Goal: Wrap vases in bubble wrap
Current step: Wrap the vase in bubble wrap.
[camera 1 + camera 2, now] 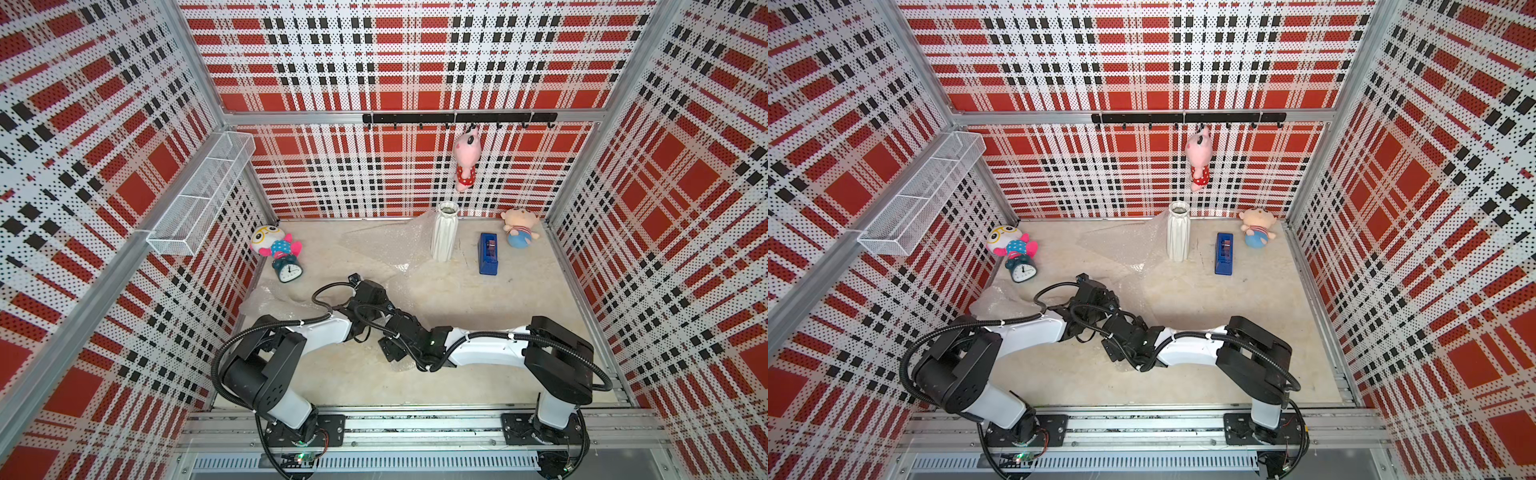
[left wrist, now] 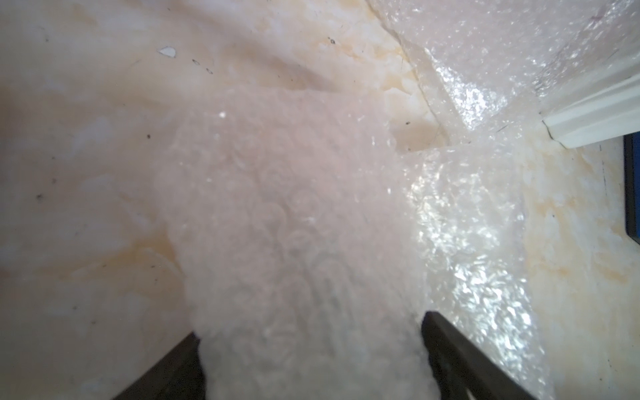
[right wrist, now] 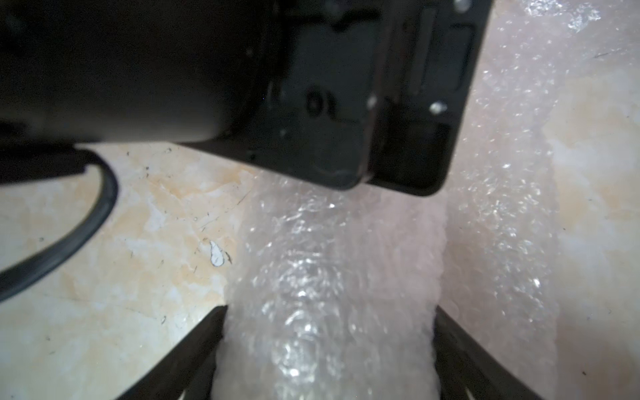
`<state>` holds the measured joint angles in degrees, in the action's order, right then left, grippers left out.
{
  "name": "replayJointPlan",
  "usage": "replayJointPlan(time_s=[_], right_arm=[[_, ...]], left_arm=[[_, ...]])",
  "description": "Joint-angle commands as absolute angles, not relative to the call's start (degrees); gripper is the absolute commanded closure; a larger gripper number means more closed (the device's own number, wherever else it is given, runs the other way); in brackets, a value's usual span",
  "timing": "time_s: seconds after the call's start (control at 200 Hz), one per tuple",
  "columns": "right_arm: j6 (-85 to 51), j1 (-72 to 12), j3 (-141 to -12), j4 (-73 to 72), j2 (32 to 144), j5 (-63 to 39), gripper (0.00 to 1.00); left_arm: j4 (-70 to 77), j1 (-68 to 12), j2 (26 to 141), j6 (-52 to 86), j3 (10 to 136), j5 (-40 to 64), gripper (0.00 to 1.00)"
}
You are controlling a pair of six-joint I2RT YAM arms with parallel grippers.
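White ribbed ceramic: in both top views the tall vase (image 1: 444, 232) stands upright near the back wall. A sheet of bubble wrap (image 1: 384, 243) is spread beside it and reaches its base. The blue tape dispenser (image 1: 488, 254) sits apart on the vase's other side. A second sheet (image 1: 270, 301) lies crumpled by the side wall, near the alarm clock (image 1: 289, 272). The left arm (image 1: 320, 328) and right arm (image 1: 486, 349) meet low over the middle of the marbled table (image 1: 478, 299). Their claws are hidden under the wrists here.

In the left wrist view, the left gripper (image 2: 310, 323) has its fingers (image 2: 450, 346) spread wide, one against each side of a wrapped roll (image 2: 294, 242). The wrap hides what is inside. Beyond the roll lie a shiny loose sheet and the vase's foot.

In the right wrist view, the right gripper (image 3: 329, 309) is closing on the same roll, jaws wide with a finger at each flank. Further along the roll, the left arm's black wrist hangs just above it — bare table to one side, loose wrap to the other.
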<state>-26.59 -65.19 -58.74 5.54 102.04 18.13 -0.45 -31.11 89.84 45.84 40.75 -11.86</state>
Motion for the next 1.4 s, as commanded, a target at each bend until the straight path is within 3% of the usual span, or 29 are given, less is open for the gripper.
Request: replayJointPlan(time_s=[0.0, 0.215, 0.456, 0.756, 1.037, 1.393], right_arm=[[-30.80, -63.76, -54.09, 4.22, 100.64, 12.15, 0.21], [-40.52, -59.08, -46.22, -7.43, 97.73, 1.10, 0.28], [-52.27, -54.91, -36.75, -24.59, 95.10, -5.98, 0.30], [-61.36, -53.12, -32.15, -38.97, 98.25, -10.04, 0.33], [-61.51, -53.09, -33.19, -38.48, 98.88, -9.16, 0.31], [-52.41, -53.00, -36.83, -24.36, 92.11, -5.12, 0.12]], left_arm=[[-3.38, -30.34, 88.35, 44.26, 43.01, -9.41, 0.03], [-5.28, -29.11, 83.31, 44.18, 45.02, -10.49, 0.02], [-0.70, -29.09, 75.58, 47.33, 38.20, -8.97, 0.02], [-0.62, -32.57, 82.09, 47.20, 38.90, -6.81, 0.04], [-0.72, -34.53, 88.06, 47.07, 40.55, -7.06, 0.19], [-4.31, -36.58, 92.38, 45.39, 41.95, -12.55, 0.28]])
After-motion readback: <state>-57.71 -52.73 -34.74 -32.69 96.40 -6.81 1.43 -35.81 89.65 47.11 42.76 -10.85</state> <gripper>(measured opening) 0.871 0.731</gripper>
